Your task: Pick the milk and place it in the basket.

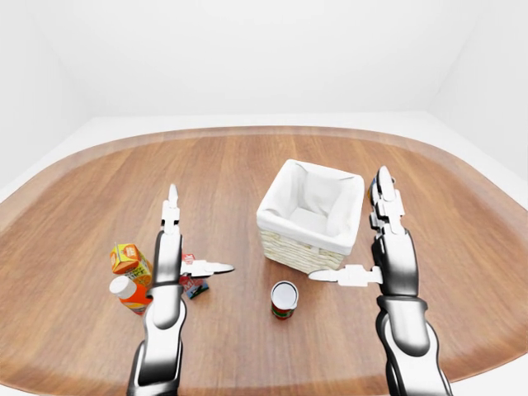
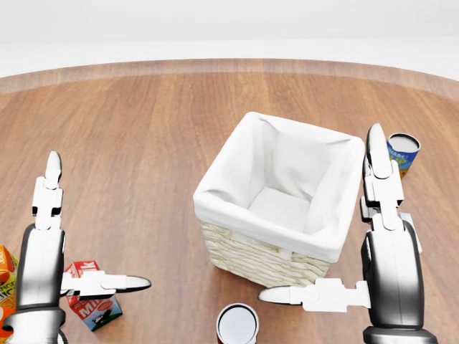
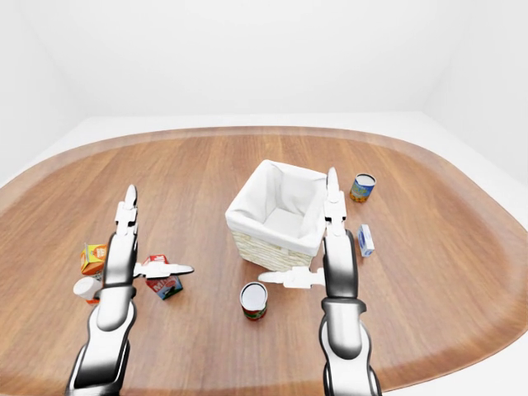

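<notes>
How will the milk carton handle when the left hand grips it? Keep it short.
The milk carton looks like a small boxy paperboard pack, so it is probably light and may dent under a hard squeeze. Its flat sides should suit the open left hand and keep it from rolling. Standing upright with a gabled top, it might tip if nudged.

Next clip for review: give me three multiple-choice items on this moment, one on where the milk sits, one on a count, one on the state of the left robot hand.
1. In the right-eye view, the milk carton lies
A. inside the basket
B. on the table left of the basket
C. on top of the tomato can

2. How many cans stand on the table?
A. two
B. five
C. none

3. The left robot hand is
A. shut on the milk
B. open, fingers spread
C. out of view

Key:
1 B, the milk carton rests on the table, left of the basket.
2 A, the tomato can and a blue can.
3 B, the left robot hand holds nothing.
</notes>
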`<state>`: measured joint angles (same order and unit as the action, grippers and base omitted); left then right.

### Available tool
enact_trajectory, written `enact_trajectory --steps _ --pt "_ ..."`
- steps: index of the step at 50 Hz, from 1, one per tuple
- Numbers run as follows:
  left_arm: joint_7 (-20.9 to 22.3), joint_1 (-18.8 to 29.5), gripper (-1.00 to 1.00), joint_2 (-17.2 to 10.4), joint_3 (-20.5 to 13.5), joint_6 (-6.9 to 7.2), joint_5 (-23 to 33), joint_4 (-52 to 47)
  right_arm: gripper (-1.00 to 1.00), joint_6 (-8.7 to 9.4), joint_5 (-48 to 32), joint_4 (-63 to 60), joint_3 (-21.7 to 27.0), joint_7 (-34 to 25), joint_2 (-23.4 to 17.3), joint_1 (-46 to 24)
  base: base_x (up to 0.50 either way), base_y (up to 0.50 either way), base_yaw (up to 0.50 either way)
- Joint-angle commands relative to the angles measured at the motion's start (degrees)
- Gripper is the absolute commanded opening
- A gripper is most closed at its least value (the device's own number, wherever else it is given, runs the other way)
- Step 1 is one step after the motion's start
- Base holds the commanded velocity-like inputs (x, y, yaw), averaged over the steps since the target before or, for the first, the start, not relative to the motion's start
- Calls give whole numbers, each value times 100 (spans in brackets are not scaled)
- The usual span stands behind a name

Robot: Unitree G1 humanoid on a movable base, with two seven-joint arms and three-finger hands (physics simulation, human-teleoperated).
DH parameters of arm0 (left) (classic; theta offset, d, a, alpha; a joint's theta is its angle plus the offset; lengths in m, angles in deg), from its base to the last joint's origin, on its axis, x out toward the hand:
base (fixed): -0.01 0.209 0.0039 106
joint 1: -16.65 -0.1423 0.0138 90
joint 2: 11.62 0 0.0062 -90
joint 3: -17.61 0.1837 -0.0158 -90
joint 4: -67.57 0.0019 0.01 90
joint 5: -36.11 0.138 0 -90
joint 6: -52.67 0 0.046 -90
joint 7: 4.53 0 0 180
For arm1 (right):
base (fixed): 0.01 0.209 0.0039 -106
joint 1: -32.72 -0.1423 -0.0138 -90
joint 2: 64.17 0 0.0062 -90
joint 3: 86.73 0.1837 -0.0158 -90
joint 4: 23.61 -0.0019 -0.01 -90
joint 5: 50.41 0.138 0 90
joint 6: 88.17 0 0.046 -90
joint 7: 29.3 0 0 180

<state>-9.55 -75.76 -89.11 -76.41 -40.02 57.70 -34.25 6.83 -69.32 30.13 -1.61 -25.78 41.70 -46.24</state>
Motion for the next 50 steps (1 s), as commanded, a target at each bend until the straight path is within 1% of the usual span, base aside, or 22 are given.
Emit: enact_trajectory --steps 1,6,7,8,9,10,12,13,15,17,18,20,21,22,25,28,31,34,38,44,47,50 --pt "134 436 100 -316 -218 9 839 491 100 0 -13 32 -17 13 -4 4 5 0 0" --pt "64 412 100 -325 -232 -102 1261 594 100 0 -15 -8 -17 3 0 3 5 0 0" --pt "167 396 100 -288 -247 -35 1176 531 100 0 -17 -6 -18 7 0 3 5 0 0" --pt "599 293 100 -243 -221 193 968 297 100 0 -15 2 -15 8 0 -4 5 0 0" --pt "863 220 100 -238 -201 301 879 130 100 0 -12 9 -13 8 0 -8 5 0 0" --pt "1011 166 100 -219 -207 439 879 -65 100 0 -16 16 -10 11 1 -16 5 0 0" --pt "1171 108 100 -197 -202 613 933 -274 100 0 -24 16 -11 12 3 -22 5 0 0" --pt "1340 45 100 -197 -177 769 1033 -415 100 0 -23 10 -5 12 2 -27 5 0 0" --pt "1549 -31 100 -212 -151 769 1084 -452 100 0 -12 1 0 6 2 -24 5 0 0" --pt "1449 -67 100 -190 -152 769 1238 -384 100 0 -18 5 3 11 1 -24 5 0 0" --pt "1455 -116 100 -196 -136 691 1253 -314 100 0 -13 31 13 17 2 -39 5 0 0" --pt "1445 -182 100 -199 -118 618 1379 -189 100 0 -13 54 13 21 4 -40 5 0 0" --pt "1492 -188 100 -151 -137 725 1350 -199 100 0 -14 71 15 28 3 -41 5 0 0" --pt "1545 -174 100 -135 -144 769 1341 -207 100 0 -39 66 14 43 6 -44 5 0 0" --pt "1420 -157 100 -161 -140 755 1374 79 100 0 -44 60 15 49 8 -47 5 0 0" --pt "1365 -212 100 -180 -153 651 1346 200 100 0 -45 86 9 61 8 -46 5 0 0" --pt "1246 -149 100 -205 -207 601 1354 284 100 0 -76 73 13 74 10 -54 5 0 0" --pt "1229 -43 100 -238 -245 611 1289 467 100 0 -65 69 12 67 12 -55 5 0 0" --pt "903 185 100 -361 -327 417 1319 960 100 0 -64 54 7 68 10 -46 5 0 0" --pt "806 476 100 -506 -412 374 1128 1505 100 0 -68 72 6 71 10 -64 5 0 0" --pt "621 625 100 -580 -428 303 1125 1829 100 0 -46 109 29 73 10 -82 5 0 0" --pt "573 738 100 -629 -439 321 1036 2051 100 0 -52 80 15 66 12 -66 5 0 0"
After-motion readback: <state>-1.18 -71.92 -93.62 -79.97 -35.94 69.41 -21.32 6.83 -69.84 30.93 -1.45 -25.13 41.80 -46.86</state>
